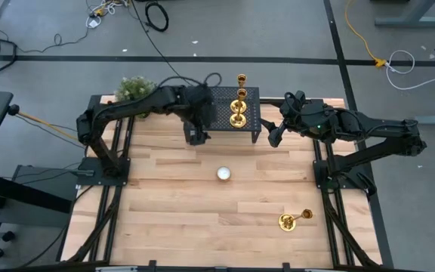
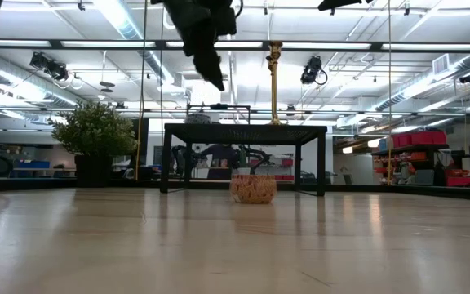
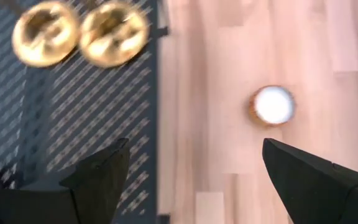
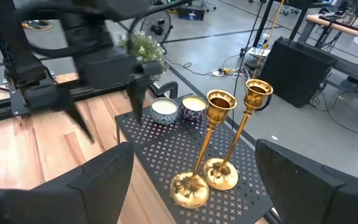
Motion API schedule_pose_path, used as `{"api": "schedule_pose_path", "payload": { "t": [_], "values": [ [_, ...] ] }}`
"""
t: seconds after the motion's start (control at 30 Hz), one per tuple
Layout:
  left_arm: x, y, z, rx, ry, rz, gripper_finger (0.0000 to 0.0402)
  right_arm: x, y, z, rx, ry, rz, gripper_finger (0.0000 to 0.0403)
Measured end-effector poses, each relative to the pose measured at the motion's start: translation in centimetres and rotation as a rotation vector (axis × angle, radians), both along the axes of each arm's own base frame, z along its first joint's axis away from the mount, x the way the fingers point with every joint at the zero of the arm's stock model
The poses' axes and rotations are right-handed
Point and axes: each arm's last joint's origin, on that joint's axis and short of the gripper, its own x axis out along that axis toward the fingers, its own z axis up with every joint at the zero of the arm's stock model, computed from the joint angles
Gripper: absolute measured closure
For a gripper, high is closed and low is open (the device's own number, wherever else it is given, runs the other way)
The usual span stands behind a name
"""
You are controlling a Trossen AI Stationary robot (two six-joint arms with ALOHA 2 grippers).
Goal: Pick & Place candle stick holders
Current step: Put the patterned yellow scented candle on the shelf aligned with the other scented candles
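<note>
Two gold candle stick holders (image 4: 207, 149) (image 4: 241, 130) stand upright on their round bases on a black mesh stand (image 1: 251, 102) at the far middle of the table. A third candle stick holder (image 1: 294, 220) stands upright on the wood at the near right. My left gripper (image 1: 195, 138) (image 3: 191, 180) hangs open in the air over the stand's left near corner, holding nothing. My right gripper (image 1: 276, 138) (image 4: 191, 186) waits open just right of the stand, its fingers apart from the two holders.
A small white candle in a jar (image 1: 223, 174) stands on the wood at mid-table, in front of the stand. Two more candle jars (image 4: 165, 111) (image 4: 193, 107) sit on the stand's far left part. A potted plant (image 1: 133, 89) stands at the far left corner.
</note>
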Motion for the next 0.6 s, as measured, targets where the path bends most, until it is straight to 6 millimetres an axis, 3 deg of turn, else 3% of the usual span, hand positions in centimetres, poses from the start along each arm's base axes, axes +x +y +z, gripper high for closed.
{"api": "schedule_pose_path", "payload": {
  "t": [0.2,0.6],
  "values": [
    [1.4,-2.4,-0.4,0.020,-0.026,-0.098,0.0032,0.0,0.0,0.0,0.000,0.000,0.000,0.0066],
    [5.0,-7.1,-3.4,0.017,-0.023,-0.241,0.0032,0.0,0.0,0.0,0.020,-0.009,0.004,0.0066]
  ]
}}
